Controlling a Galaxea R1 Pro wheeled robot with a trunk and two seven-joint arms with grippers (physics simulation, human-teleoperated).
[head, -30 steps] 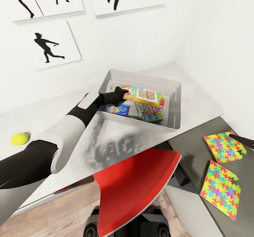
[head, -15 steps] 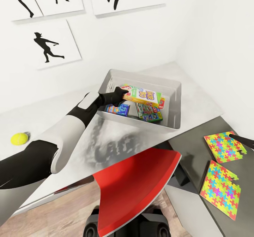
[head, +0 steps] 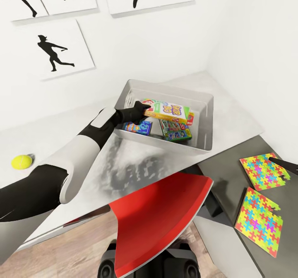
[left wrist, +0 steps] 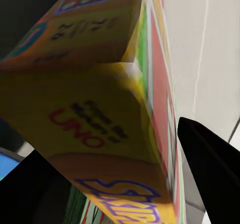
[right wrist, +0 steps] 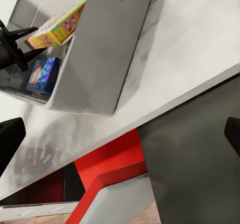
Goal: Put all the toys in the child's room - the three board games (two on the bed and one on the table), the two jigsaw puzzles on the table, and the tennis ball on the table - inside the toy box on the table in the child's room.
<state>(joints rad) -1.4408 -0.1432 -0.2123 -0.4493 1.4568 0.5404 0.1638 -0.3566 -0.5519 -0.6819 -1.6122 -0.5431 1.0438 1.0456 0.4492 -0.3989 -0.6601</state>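
The left gripper (head: 144,111) clasps the yellow board game (head: 169,111) over the toy box (head: 205,122); it should lower it flat before letting go.

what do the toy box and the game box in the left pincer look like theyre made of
Toy box: looks like pale grey matte plastic or painted metal, with slotted walls and no gloss; hard to say which.
Game box, held in the left pincer: looks like printed cardboard, with sharp folded edges and bright yellow panels bearing lettering.
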